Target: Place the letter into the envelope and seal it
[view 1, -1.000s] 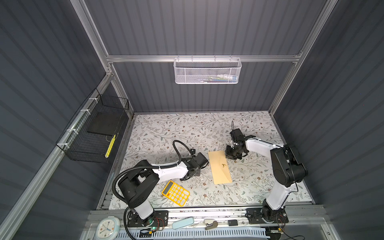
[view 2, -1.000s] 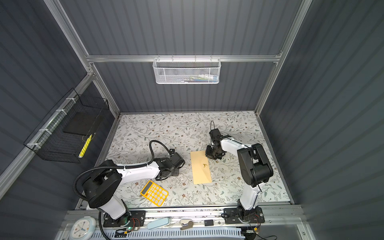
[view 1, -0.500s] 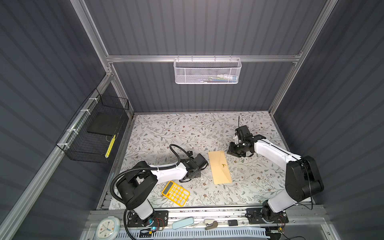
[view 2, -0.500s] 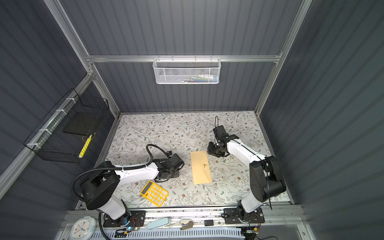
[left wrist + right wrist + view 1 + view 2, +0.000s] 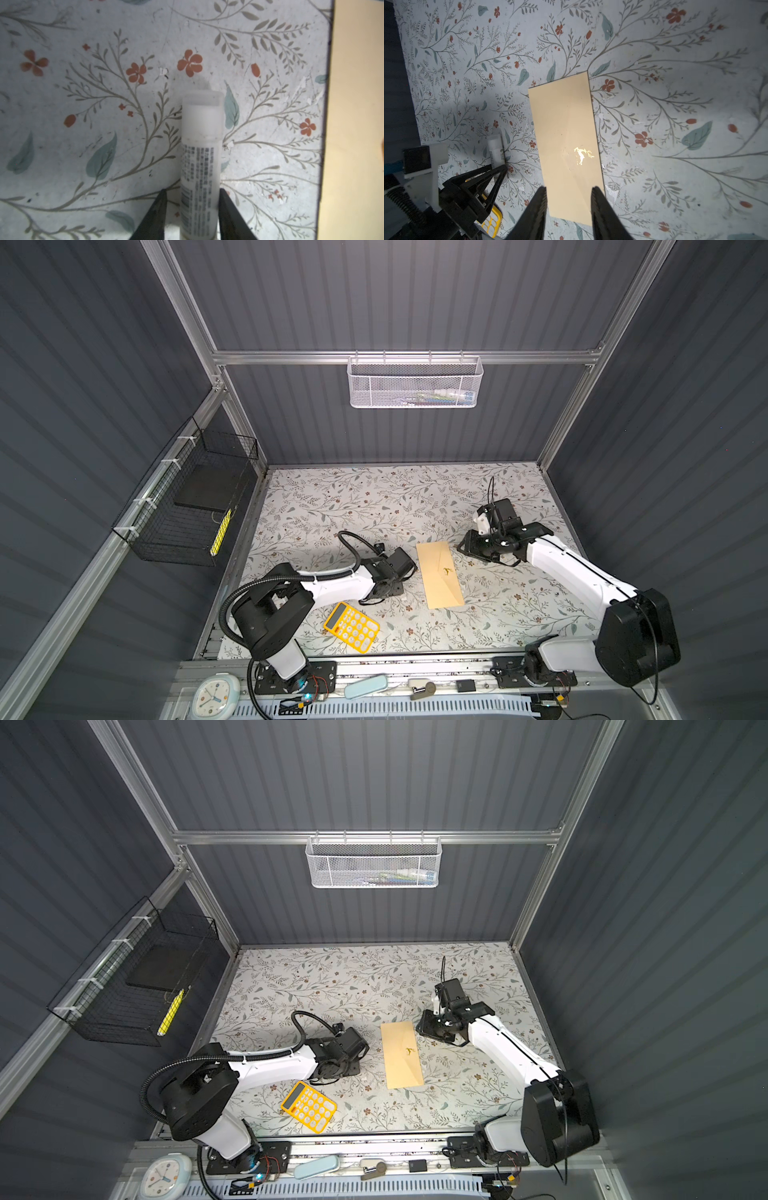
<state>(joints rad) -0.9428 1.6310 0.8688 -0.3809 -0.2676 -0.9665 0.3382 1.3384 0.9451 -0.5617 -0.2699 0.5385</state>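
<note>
Floral worktop (image 5: 374,497) carries the envelope (image 5: 439,574) flat between both arms. Left fingers (image 5: 158,214) loosely straddle a glue stick (image 5: 200,158), right fingers (image 5: 535,212) hang parted and empty, and a yellow calculator (image 5: 351,627) lies nearby.

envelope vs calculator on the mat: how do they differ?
Colour: the envelope is tan kraft with a small gold mark; the calculator is bright yellow with a key grid.
Size: the envelope is longer than the calculator.
Pose: the envelope's long side runs nearly front to back; the calculator sits diagonal, nearer the front edge.
Shared: both are rectangular and lie flat on the floral mat, with nothing gripping them.
</note>
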